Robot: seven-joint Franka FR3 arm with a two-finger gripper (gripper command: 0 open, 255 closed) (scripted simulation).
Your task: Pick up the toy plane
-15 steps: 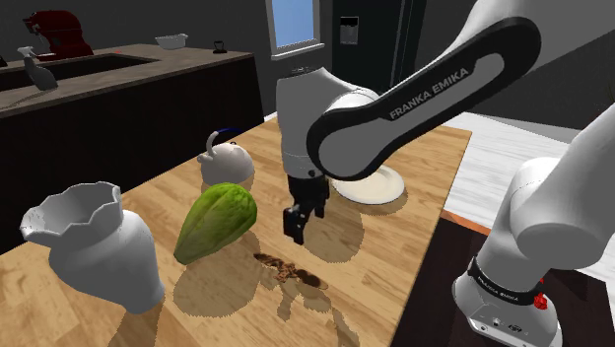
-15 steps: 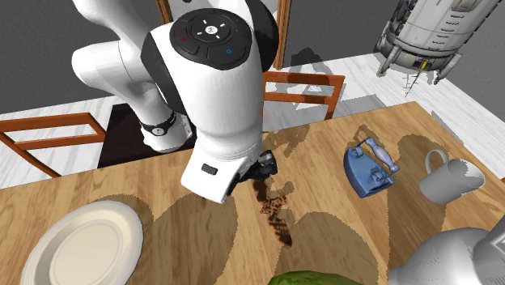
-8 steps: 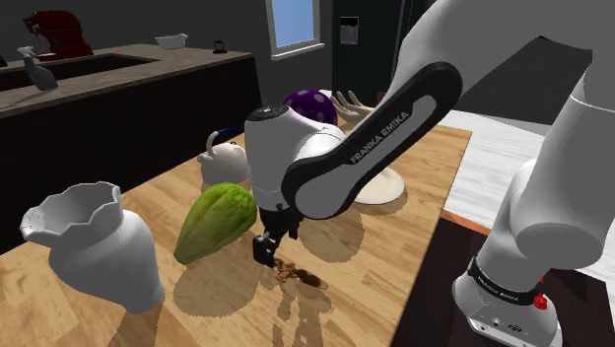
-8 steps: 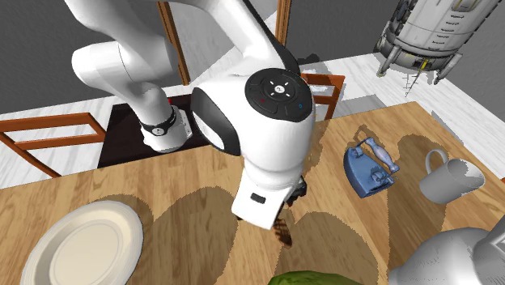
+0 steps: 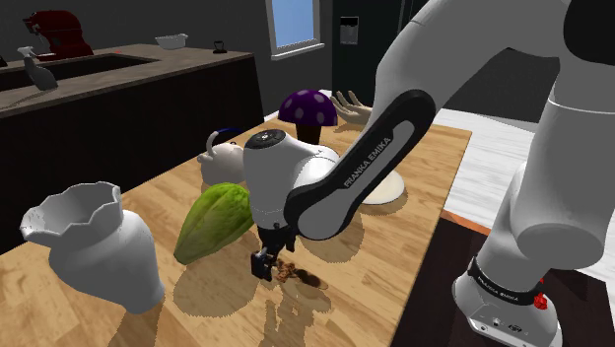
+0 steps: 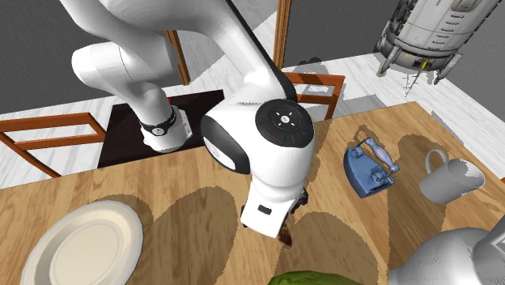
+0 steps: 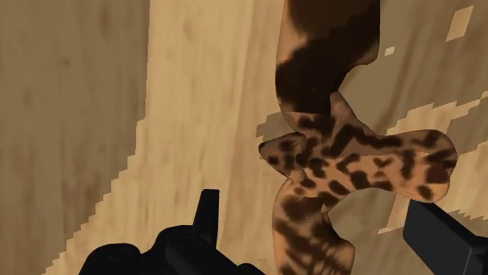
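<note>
- Our hand [image 7: 314, 207] hangs low, fingers apart, straddling the toy plane [image 7: 344, 156] and apparently clear of it.
- The plane lies flat on the wooden worktop [image 5: 434, 177], in from the stand-side edge. It looks light, stiff, thin and brown-spotted, so we would pinch its narrow fuselage.
- Beyond it lies a smooth green pod [image 5: 217, 222].

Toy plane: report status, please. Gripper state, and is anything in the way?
Gripper open, low over table, fingers astride the toy plane, not touching. Toy plane, brown spotted, flat on wooden table. Green fruit nearby, apart from it.
</note>
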